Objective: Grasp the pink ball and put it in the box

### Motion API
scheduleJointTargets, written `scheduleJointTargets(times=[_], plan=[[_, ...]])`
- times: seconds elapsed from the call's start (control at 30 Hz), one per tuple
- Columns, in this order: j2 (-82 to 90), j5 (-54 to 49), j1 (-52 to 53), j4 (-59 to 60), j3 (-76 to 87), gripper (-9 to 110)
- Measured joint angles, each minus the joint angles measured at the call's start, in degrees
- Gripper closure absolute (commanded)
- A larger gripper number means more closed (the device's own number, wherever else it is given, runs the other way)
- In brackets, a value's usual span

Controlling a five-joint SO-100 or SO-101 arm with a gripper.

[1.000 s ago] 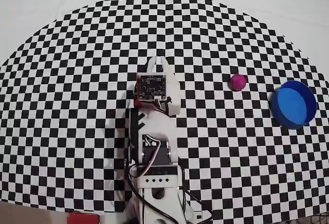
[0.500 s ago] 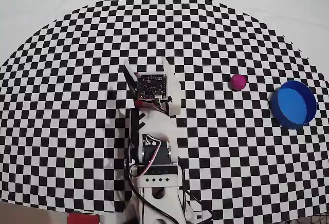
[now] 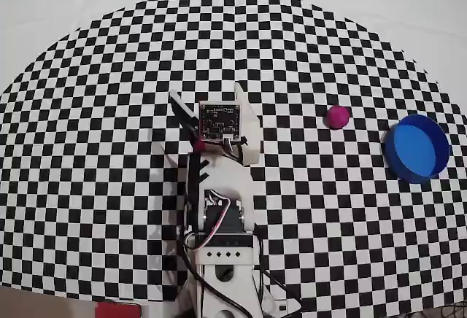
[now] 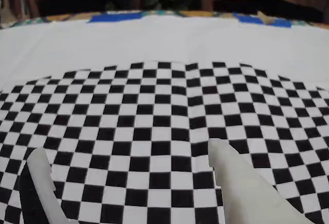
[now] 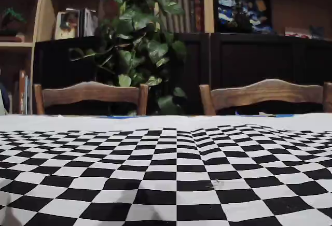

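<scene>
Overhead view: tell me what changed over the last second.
The end effector opened: its dark finger swung out to the left in the overhead view, and the wrist shifted slightly right. Nothing was grasped. The pink ball and the box stayed put, apart from each other.

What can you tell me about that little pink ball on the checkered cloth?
The pink ball is a small magenta sphere with a matte, slightly fuzzy-looking surface. In the overhead view it sits alone on the checkered cloth, right of the arm, casting a small shadow. Nothing touches it: the open gripper is well off to its left, and the round blue box lies apart from it, to its lower right. Neither the wrist view nor the fixed view shows it.
</scene>
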Motion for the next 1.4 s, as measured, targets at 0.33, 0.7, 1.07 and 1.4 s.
scheduleJointTargets(times=[0.33, 0.7, 1.07, 1.4], plan=[[-1.1, 0.0, 5.6, 0.0, 0.0, 64], [-1.1, 0.0, 11.3, -1.1, 0.0, 64], [-1.7, 0.0, 16.1, -2.5, 0.0, 64], [-1.7, 0.0, 21.7, -2.5, 0.0, 64]])
